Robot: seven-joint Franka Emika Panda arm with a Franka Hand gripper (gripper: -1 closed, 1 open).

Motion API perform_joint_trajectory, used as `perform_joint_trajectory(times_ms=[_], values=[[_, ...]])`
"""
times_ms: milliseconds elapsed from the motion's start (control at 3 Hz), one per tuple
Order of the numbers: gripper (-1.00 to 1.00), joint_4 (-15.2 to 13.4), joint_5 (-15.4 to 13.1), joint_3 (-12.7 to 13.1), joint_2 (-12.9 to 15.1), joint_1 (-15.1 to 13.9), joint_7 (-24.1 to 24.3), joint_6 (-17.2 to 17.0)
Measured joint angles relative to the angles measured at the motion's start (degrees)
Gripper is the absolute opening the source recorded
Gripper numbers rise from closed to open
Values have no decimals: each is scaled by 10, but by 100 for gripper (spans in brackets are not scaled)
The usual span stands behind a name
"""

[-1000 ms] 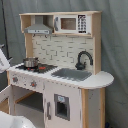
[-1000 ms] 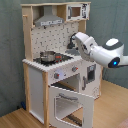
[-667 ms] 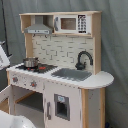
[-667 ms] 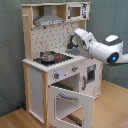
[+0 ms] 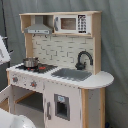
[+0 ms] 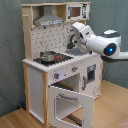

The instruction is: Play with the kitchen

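Observation:
The kitchen is a tall toy of pale wood and white panels. It has a range hood, a microwave, a black faucet and a grey sink. A small metal pot stands on the stovetop. In the second exterior view the kitchen shows with its oven door hanging open and the pot on top. My white arm comes in from the second exterior view's right. My gripper is raised above counter height, in front of the backsplash.
A white part of my arm shows at the first exterior view's left edge, and another white shape at its bottom left. Grey curtain hangs behind the kitchen. The floor is wooden.
In the second exterior view my arm has moved slightly up. The kitchen, pot and oven door have not moved.

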Motion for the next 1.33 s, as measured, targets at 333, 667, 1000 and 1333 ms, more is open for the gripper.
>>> perform_joint_trajectory(times_ms=[333, 667, 1000, 1333], values=[[100, 17, 18, -16, 8, -5, -48, -31], [100, 22, 24, -37, 16, -5, -101, -57], [100, 23, 28, -30, 43, -7, -138, -90], [100, 25, 28, -38, 55, -7, -193, -113]])
